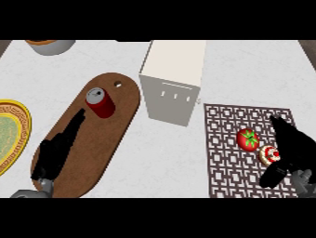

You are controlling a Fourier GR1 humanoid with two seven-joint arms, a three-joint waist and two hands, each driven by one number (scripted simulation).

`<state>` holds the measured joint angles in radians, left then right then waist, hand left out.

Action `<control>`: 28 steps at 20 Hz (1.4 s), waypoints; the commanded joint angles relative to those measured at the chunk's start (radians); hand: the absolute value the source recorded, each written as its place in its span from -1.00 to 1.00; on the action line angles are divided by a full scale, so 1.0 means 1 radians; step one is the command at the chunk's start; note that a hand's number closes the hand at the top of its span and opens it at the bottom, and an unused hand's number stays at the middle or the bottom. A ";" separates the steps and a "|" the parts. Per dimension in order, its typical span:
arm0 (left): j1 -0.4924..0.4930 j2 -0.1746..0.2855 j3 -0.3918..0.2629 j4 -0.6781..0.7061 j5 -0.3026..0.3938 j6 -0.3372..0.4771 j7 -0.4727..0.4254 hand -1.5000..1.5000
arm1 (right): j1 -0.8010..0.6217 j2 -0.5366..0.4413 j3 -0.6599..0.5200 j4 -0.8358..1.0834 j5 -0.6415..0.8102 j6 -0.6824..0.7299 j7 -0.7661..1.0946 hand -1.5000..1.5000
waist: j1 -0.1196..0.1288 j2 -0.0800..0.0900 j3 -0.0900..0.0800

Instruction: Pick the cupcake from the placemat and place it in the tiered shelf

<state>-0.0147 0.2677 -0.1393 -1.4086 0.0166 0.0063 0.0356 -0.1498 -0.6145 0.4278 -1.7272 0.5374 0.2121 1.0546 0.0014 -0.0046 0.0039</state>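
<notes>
Right black hand point(299, 148) hovers open over the brown lattice-patterned placemat point(222, 153), fingers and thumb spread either side of the small cream-frosted, red-topped cupcake point(268, 155), which sits just beside a red tomato point(248, 138). A good grasp probably closes low round the cupcake's base without nudging the tomato, then lifts straight up before swinging toward the white boxy tiered shelf point(174, 79).

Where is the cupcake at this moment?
In the head view, the cupcake sits on the placemat at the right side, just right of the tomato, close beside the right hand.
</notes>
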 commanded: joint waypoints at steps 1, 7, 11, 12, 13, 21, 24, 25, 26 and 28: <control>-0.035 -0.002 0.019 0.078 -0.011 -0.016 0.002 0.00 | -0.002 0.006 -0.018 0.021 0.013 0.086 0.074 -1.00 | -0.004 0.005 -0.004; 0.014 -0.043 0.003 0.015 -0.028 -0.017 0.014 0.00 | -0.038 0.064 -0.063 0.139 0.084 0.086 -0.017 -1.00 | 0.002 0.005 -0.004; 0.010 -0.029 0.024 -0.006 -0.042 -0.031 0.033 0.00 | 0.000 0.107 -0.066 0.191 0.128 0.067 -0.073 -1.00 | 0.000 0.005 -0.004; 0.042 -0.020 0.031 0.018 -0.028 -0.049 -0.001 0.00 | -0.018 0.093 -0.077 0.243 0.125 0.068 -0.093 -1.00 | 0.003 0.005 -0.004; 0.001 -0.030 0.038 -0.010 -0.019 -0.047 0.067 0.00 | -0.040 0.131 -0.066 0.220 0.141 0.099 -0.046 -1.00 | 0.002 0.005 -0.004; 0.008 0.000 0.102 0.065 -0.031 -0.100 -0.034 0.00 | -0.017 0.183 -0.077 0.265 0.205 0.056 -0.234 1.00 | 0.000 0.005 -0.004; 0.045 -0.082 0.033 0.002 -0.085 -0.042 -0.002 0.00 | -0.004 0.192 -0.099 0.362 0.276 -0.030 -0.323 1.00 | 0.002 0.005 -0.004; 0.007 -0.053 0.077 0.025 -0.081 -0.066 0.014 0.00 | 0.011 0.191 -0.130 0.279 0.264 0.043 -0.287 1.00 | -0.001 0.004 -0.004; 0.012 -0.048 0.080 0.003 -0.049 -0.097 0.035 0.00 | -0.001 0.207 -0.112 0.335 0.294 -0.001 -0.314 1.00 | 0.001 0.005 -0.004; 0.007 -0.071 0.066 0.006 -0.075 -0.073 0.047 0.00 | -0.018 0.170 -0.158 0.342 0.299 0.002 -0.358 1.00 | 0.000 0.005 -0.004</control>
<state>-0.0028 0.2176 -0.0679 -1.4104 -0.0481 -0.0668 0.0260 -0.1645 -0.4422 0.3002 -1.4309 0.7946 0.2474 0.7639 0.0017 -0.0094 -0.0008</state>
